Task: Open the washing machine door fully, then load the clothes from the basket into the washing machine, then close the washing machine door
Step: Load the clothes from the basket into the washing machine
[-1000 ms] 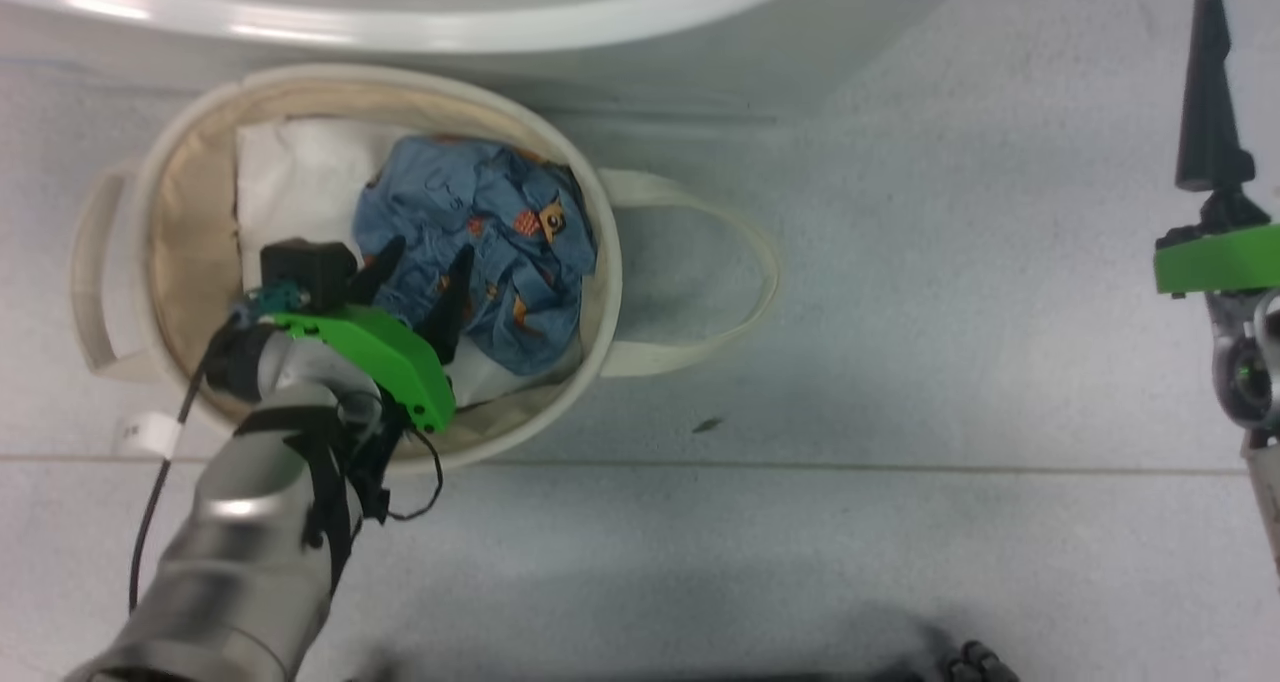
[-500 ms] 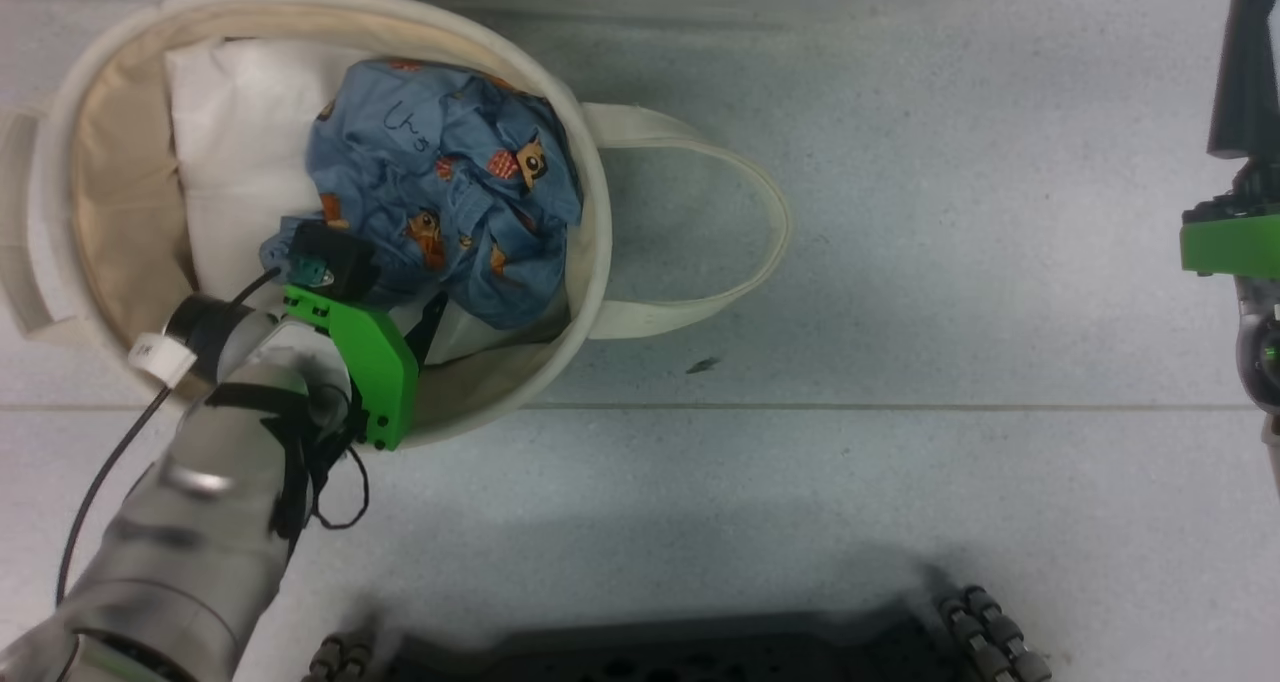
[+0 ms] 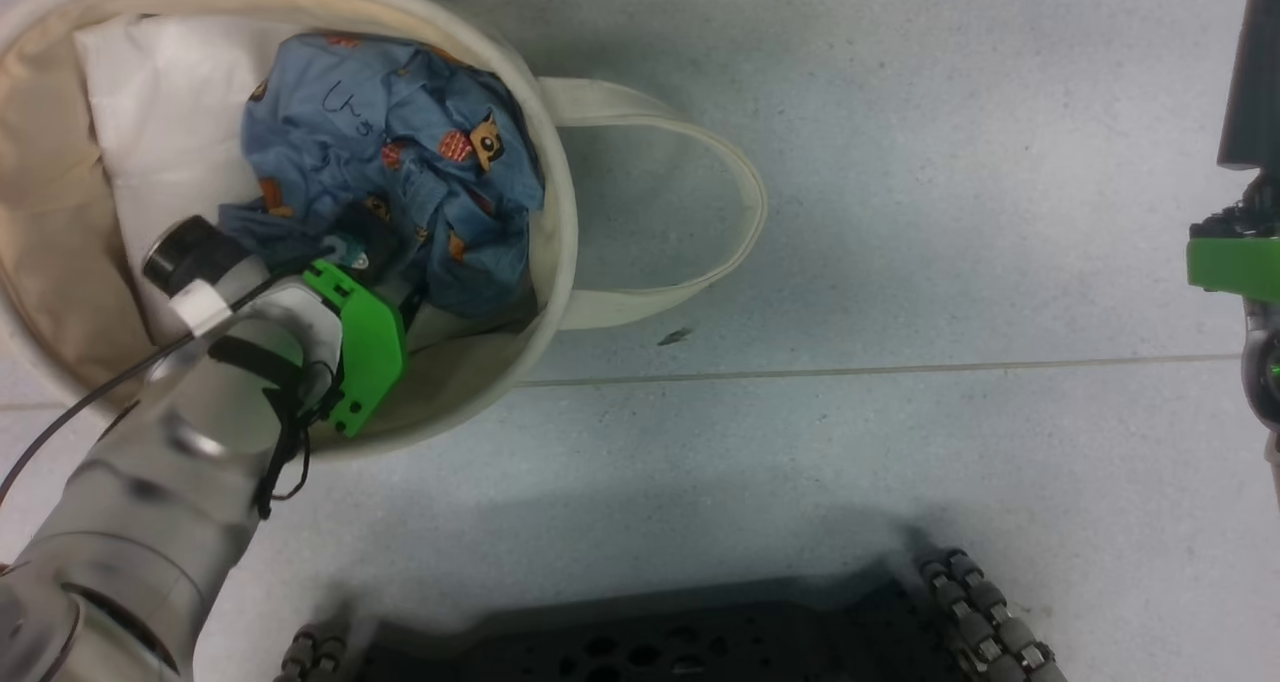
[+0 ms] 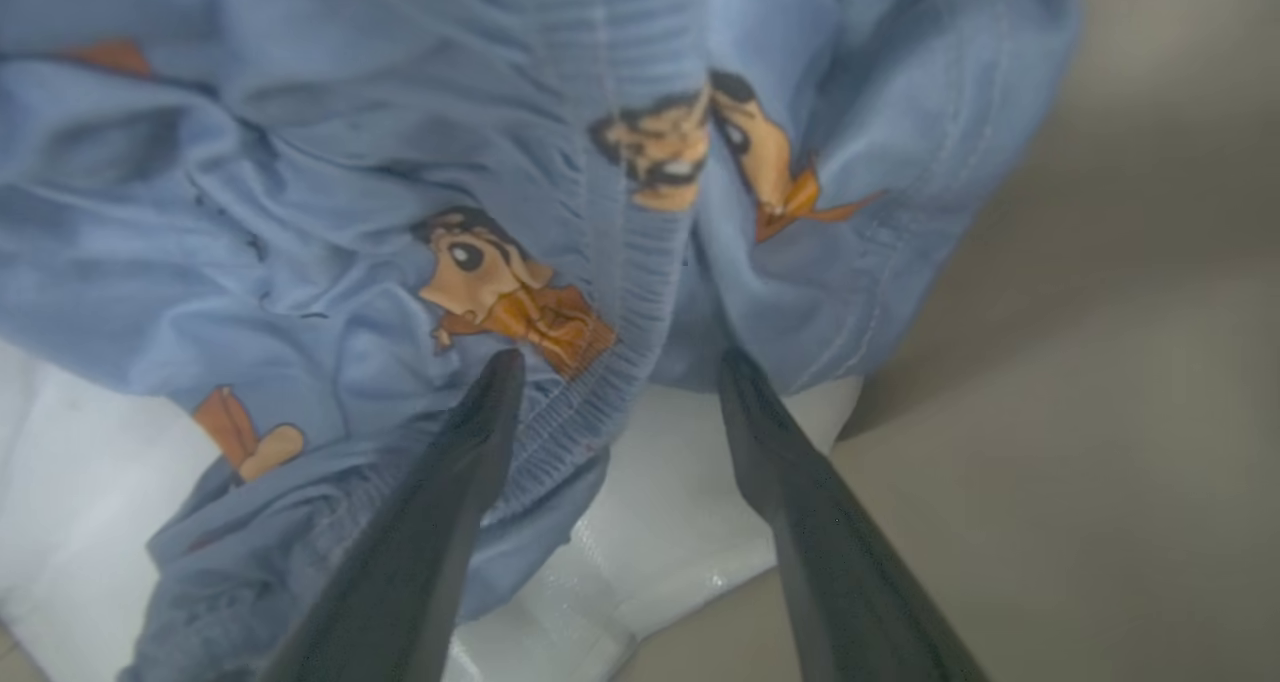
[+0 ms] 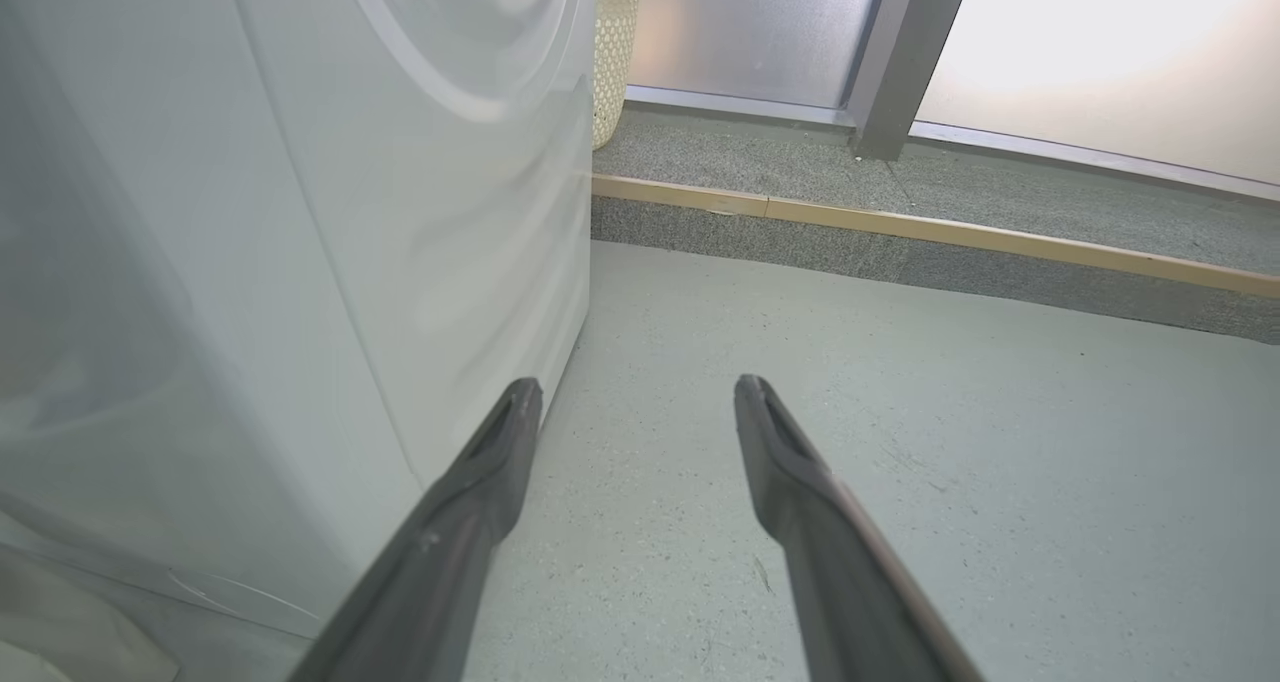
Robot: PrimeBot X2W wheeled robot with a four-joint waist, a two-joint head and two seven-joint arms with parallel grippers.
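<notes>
Grey speckled floor (image 3: 900, 262). At left, the basket (image 3: 562, 212) holds the clothes (image 3: 400, 152); the left gripper (image 4: 620, 362) has sunk deeper, its spread fingers straddling a fold, ready to pinch. Far right, the right gripper (image 5: 637, 390) hangs unclenched beside the washing machine (image 5: 300, 262).

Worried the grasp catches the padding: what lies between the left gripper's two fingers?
In the left wrist view, a ribbed fold of the clothes runs between the tips of the open left gripper; white padding shows lower between its fingers.

Crumpled blue clothes (image 3: 390, 152) (cartoon-printed) lie in the basket (image 3: 558, 227) — upright.
</notes>
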